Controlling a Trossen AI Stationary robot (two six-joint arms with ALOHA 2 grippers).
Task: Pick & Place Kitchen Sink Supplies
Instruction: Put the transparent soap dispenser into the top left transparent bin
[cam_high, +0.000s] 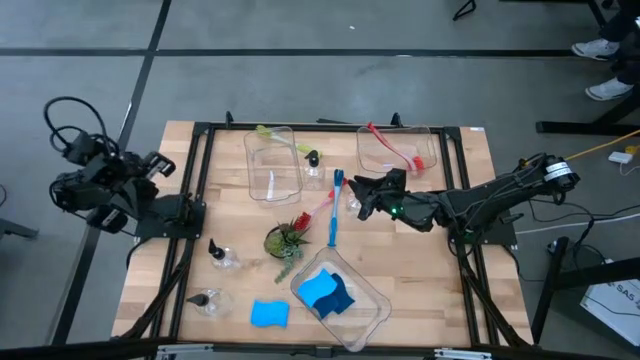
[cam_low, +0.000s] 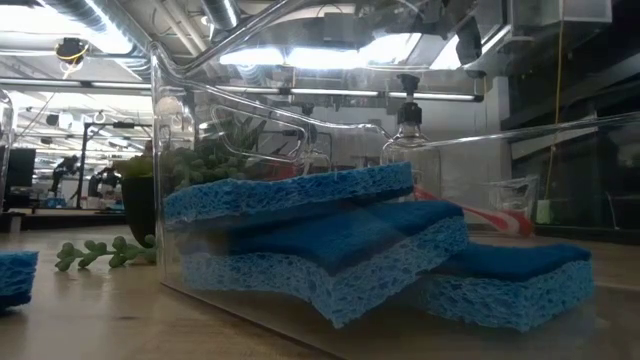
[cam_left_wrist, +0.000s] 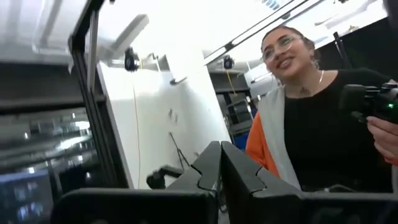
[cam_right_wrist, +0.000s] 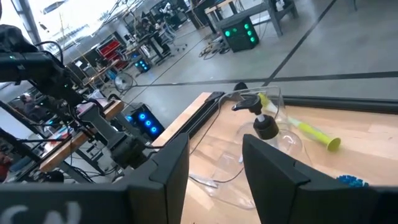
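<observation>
Right tool (cam_high: 358, 195) is hovering over bench (cam_high: 440, 290) centre, fingers standing part-open with nothing between them. Its wrist view is looking past both fingers at a clear pump bottle (cam_right_wrist: 268, 127) standing just ahead, with the yellow-green brush (cam_right_wrist: 308, 132) beyond it. In the high view that bottle (cam_high: 314, 166) is sitting at about 10 o'clock from the tool, near, beside the left clear bin (cam_high: 272, 180). The blue brush (cam_high: 336, 208) is lying just beside the tool at about 8 o'clock, long axis running 12 to 6; the red brush (cam_high: 318, 210) is crossing it on a slant. Right arm is plainly the nearer one. Left tool (cam_left_wrist: 219, 177) is in motion off the bench's left edge, fingers pressed together, empty, pointing into the room at a person. Judgement: the next grasp is a short reach up-left for the bottle, or a drop onto the blue brush, fingers squared across its handle.
</observation>
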